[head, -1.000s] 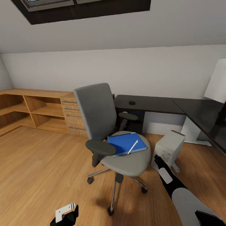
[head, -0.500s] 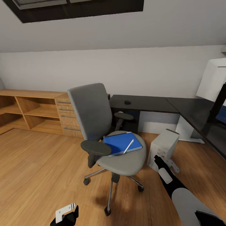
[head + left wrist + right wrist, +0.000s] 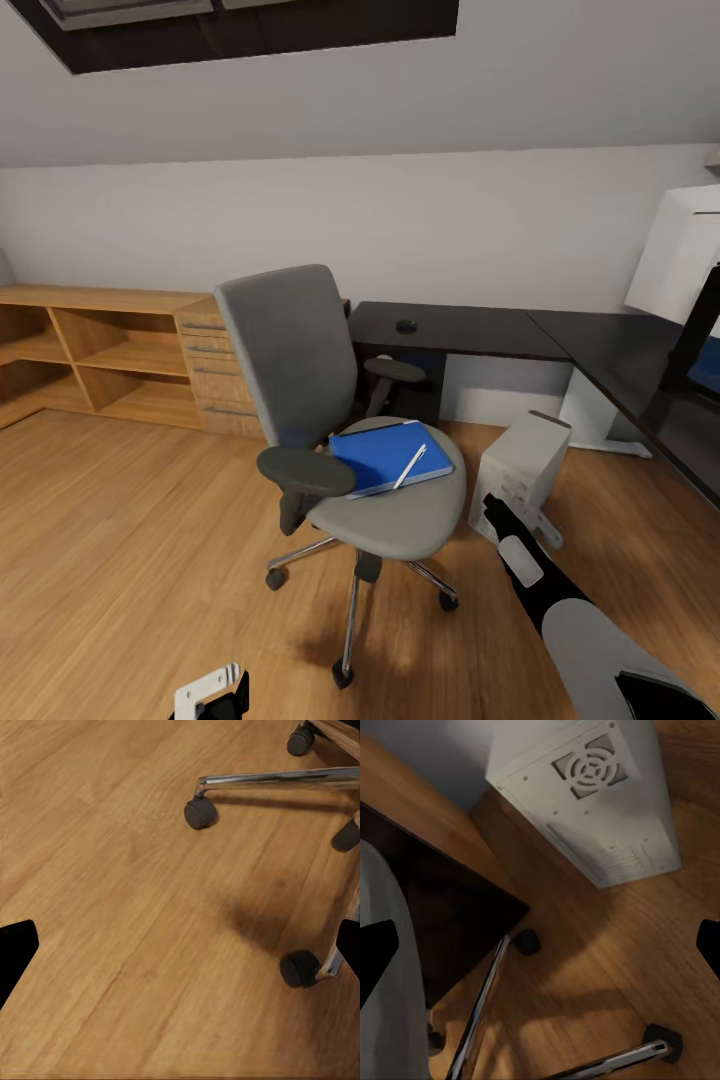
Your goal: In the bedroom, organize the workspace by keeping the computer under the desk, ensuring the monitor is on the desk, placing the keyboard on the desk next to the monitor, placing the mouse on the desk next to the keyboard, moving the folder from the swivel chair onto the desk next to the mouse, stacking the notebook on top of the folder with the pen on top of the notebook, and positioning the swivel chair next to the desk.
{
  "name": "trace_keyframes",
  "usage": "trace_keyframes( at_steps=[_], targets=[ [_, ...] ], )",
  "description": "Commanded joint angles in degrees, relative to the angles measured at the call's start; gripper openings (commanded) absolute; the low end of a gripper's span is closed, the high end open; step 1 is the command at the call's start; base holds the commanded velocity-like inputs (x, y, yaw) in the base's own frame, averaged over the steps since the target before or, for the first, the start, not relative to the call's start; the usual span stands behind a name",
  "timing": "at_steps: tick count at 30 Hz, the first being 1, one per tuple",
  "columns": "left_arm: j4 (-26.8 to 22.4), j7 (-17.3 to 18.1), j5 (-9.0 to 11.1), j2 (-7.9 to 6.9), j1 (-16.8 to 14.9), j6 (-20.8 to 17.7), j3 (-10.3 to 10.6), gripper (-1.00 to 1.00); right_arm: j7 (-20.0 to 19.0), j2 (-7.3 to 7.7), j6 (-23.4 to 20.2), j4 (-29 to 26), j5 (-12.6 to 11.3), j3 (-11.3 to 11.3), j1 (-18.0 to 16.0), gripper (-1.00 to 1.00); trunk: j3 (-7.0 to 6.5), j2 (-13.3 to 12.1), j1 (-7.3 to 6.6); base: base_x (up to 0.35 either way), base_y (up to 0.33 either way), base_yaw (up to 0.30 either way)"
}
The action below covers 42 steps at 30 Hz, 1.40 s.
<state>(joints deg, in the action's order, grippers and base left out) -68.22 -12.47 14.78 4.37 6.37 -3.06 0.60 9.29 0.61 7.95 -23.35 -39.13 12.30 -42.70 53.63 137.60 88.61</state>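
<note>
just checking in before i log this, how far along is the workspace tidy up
Early. Looks done: the mouse is on the desk. In hand: nothing; the right gripper hangs open between the swivel chair and the computer, and the left gripper is open over the floor. Left: the folder and pen lie on the chair seat, the computer stands out on the floor, and the chair is off from the desk.

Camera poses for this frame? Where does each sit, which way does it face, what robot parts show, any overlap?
Head: high on the robot, looking forward and down at the swivel chair, folder, desk; right arm in frame.
Left wrist: near the left gripper, facing the wood floor and chair wheels; dark fingertips at the edges.
Right wrist: near the right gripper, facing the computer and chair base.
Shared: all three see the chair's chrome base.
</note>
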Motion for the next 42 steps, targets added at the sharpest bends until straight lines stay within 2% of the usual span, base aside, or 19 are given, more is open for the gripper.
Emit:
trace_keyframes(
  at_steps=[1, 11, 19, 34, 42],
  targets=[
    [0.1, -0.4, 0.4, 0.19, 0.1, -0.1, 0.0, 1.00, -0.2, 0.02, 0.3, 0.0, -0.6, -0.1, 0.0, 1.00, 0.04, 0.0, -0.01, 0.000, 0.000, 0.000],
    [0.6, -0.6, 0.4, 0.13, 0.9, 2.8, 0.4, 1.00, -0.6, 0.17, 0.5, 0.0, -0.5, -0.3, 0.2, 1.00, 0.04, 0.0, -0.01, 0.015, 0.000, 0.000],
    [0.0, -0.5, 0.4, 0.11, 0.9, 3.2, 0.4, 1.00, -0.2, 0.18, 0.3, 0.0, -0.5, -0.3, 0.2, 1.00, 0.04, 0.0, -0.01, 0.199, 0.000, 0.000],
    [-2.6, -0.4, 0.3, 0.11, 0.9, 5.1, 0.3, 1.00, -0.2, 0.27, 0.1, 0.1, -0.4, -1.7, 0.2, 1.00, 0.04, 0.0, -0.01, 0.029, 0.000, 0.000],
    [-2.7, -0.4, 0.3, 0.11, 0.9, 5.5, 0.3, 1.00, -0.2, 0.25, 0.1, 0.1, -0.5, -1.9, 0.2, 1.00, 0.04, 0.0, -0.01, 0.246, 0.000, 0.000]
  ],
)
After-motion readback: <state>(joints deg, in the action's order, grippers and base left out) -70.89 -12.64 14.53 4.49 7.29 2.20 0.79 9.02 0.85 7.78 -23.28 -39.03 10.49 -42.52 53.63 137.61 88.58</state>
